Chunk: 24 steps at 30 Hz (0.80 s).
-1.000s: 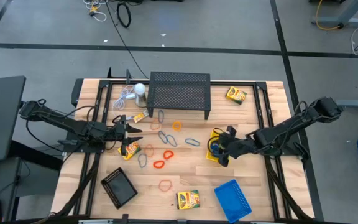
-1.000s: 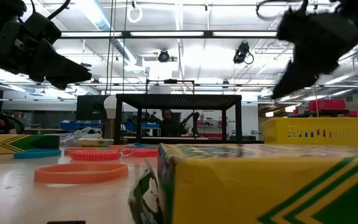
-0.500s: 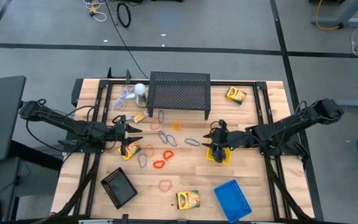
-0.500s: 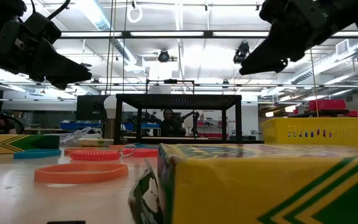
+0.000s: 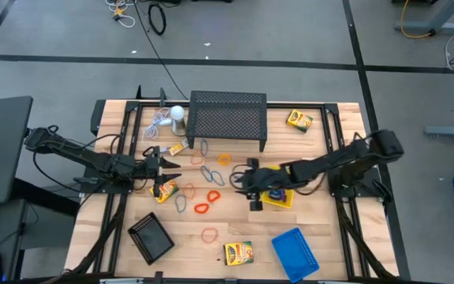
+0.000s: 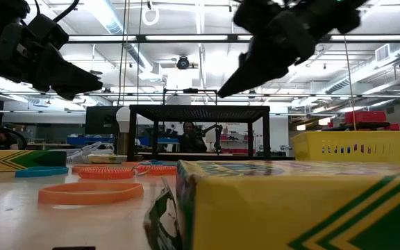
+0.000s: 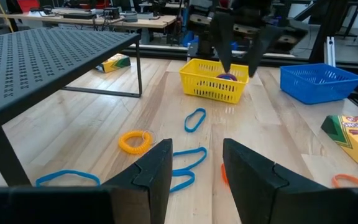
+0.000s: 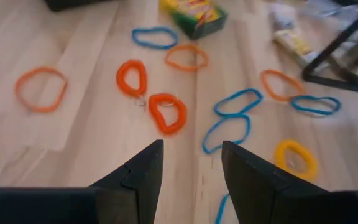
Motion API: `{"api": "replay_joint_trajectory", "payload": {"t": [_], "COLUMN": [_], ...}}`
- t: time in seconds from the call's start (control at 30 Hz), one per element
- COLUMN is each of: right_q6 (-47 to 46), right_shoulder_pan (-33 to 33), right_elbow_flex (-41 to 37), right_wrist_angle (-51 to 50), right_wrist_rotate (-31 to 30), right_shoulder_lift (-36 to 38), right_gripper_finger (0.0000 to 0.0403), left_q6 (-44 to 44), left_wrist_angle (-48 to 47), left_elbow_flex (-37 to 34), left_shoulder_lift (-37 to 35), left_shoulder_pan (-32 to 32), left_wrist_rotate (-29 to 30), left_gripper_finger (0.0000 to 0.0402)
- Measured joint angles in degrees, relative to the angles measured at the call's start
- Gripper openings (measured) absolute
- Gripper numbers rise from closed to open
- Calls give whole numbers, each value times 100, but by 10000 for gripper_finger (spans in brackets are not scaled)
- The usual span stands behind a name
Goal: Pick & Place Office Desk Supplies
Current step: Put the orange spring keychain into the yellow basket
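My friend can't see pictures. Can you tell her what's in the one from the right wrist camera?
The right gripper hangs open and empty over a wooden table strewn with rubber bands: orange ones, blue ones and a yellow one. A crayon box lies farther off.

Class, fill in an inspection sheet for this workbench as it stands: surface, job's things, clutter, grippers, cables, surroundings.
Surface: wooden table.
Job's things: rubber bands scattered mid-table; yellow tray, blue tray, black tray; crayon boxes apart.
Clutter: black mesh stand; white round object.
Grippers: left gripper open, empty, above the table; right gripper open, empty, above the bands.
Cables: cord beside the white object; more on the floor.
Surroundings: grey floor; person behind the stand in the low view.
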<state>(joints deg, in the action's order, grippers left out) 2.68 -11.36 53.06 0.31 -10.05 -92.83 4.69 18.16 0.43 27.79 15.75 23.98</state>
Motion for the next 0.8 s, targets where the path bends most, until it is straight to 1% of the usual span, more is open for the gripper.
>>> {"api": "replay_joint_trajectory", "payload": {"t": [0.07, 0.13, 0.33, 0.43, 0.57, 0.8], "right_q6": [106, 242, 661, 771, 968, 1291], "right_shoulder_pan": [42, 73, 73, 75, 76, 75], "right_elbow_flex": [357, 647, 1191, 1367, 1606, 2099], "right_wrist_angle": [-291, -583, -958, -1022, -1140, -1254], "right_wrist_rotate": [185, 248, 298, 418, 555, 993], "right_shoulder_lift": [-278, -504, -983, -1119, -1383, -1924], "right_gripper_finger": [174, 182, 239, 256, 254, 230], "left_q6": [0, 0, 0, -3, -19, -20], "left_wrist_angle": [2, 5, 14, 21, 49, 97], "left_elbow_flex": [0, 0, 1, 0, 1, 0], "left_shoulder_lift": [2, 7, 35, 35, 35, 35], "left_shoulder_pan": [-2, 0, 0, -1, -1, -2], "left_wrist_rotate": [-1, -2, -2, -1, 0, -1], "left_gripper_finger": [149, 149, 149, 149, 149, 149]}}
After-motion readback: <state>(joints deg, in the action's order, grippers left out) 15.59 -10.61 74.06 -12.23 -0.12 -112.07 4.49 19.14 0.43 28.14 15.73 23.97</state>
